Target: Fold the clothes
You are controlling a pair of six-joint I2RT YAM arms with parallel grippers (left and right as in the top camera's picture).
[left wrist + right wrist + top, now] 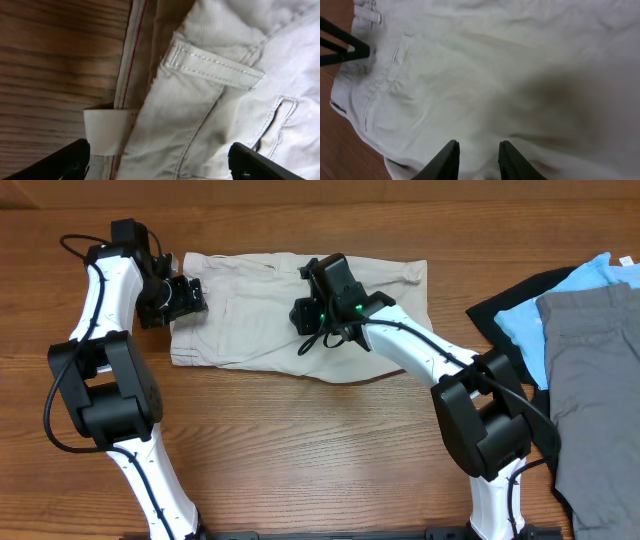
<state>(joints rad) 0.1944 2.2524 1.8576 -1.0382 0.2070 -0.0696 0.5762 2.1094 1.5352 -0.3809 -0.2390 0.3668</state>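
left gripper (159,150) gapes wide over label (103,131) on shorts (210,115) — overhead hides it; right gripper (479,152) barely parted.

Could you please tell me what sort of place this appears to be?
Probably a robotics lab bench set up for laundry folding: two robot arms reach over beige shorts spread on a wood table, with more garments piled at one side.

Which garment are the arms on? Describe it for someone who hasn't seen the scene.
On the wooden table, look at the far side, left of centre. The beige shorts lie spread there alone, waistband by the left gripper, right gripper above them. The grey garment, light blue garment and black garment are piled at the right edge.
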